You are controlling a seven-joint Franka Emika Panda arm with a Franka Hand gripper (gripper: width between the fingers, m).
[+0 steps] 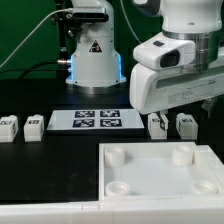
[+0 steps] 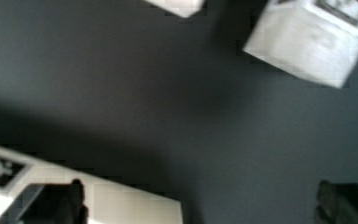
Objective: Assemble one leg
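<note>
Four legs, small white blocks with tags, stand in a row on the black table: two at the exterior view's left [image 1: 10, 126] [image 1: 34, 126] and two at its right [image 1: 157, 125] [image 1: 185, 124]. The large white tray-like piece [image 1: 150, 190] lies in front of them. The arm's white hand [image 1: 172, 75] hangs above the two right legs and its fingers show below it. In the wrist view my gripper [image 2: 201, 205] is open and empty, its dark fingertips [image 2: 48, 205] wide apart above the table. A white tagged leg [image 2: 300, 42] and the corner of another [image 2: 176, 5] show ahead, blurred.
The marker board [image 1: 97, 120] lies between the two pairs of legs; a white tagged edge in the wrist view [image 2: 25, 160] is the tray-like piece's. A white robot base with a blue glow [image 1: 93, 60] stands behind the board.
</note>
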